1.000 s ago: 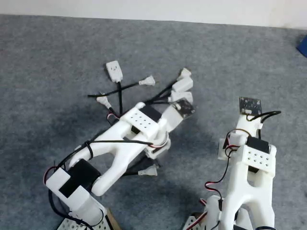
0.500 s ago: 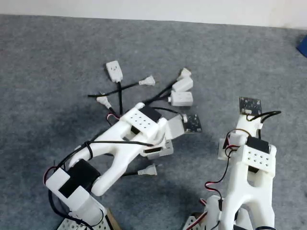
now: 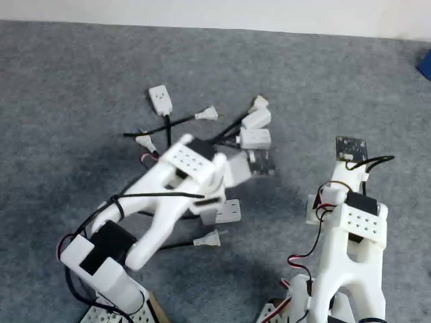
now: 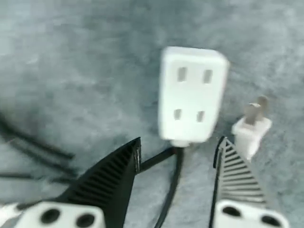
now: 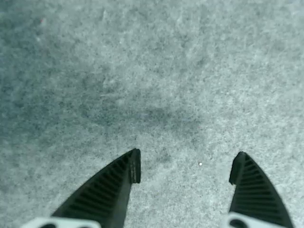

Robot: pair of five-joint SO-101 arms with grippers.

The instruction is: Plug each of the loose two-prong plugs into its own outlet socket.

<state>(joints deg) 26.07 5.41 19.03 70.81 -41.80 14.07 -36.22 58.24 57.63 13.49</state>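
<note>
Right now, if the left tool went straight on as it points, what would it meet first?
Probably the white rectangular plastic outlet socket, lying right ahead of the open left tool; depth is unclear.

The left arm (image 3: 176, 192) has shifted aside, uncovering an outlet socket (image 3: 229, 210).

- Left arm (image 3: 168, 202): white plastic shell with a forked link and a black motor (image 3: 108, 242) near the base.
- Right arm (image 3: 337, 269): the same white shell, also forked.
- Each arm has a white block (image 3: 190, 158) at the wrist, dotted with a grid of small dark holes.
- A black cable (image 3: 155, 196) loops along the left arm; thin red and black wires (image 3: 316, 200) curl beside the right arm's wrist.
- A small dark circuit board (image 3: 351, 148) sits at the right arm's tip.
- Left hand (image 4: 179, 142): two black, ribbed, pointed fingers (image 4: 109, 185) on white bases with round holes.
- Right hand (image 5: 186, 154): fingers of the same kind.
</note>
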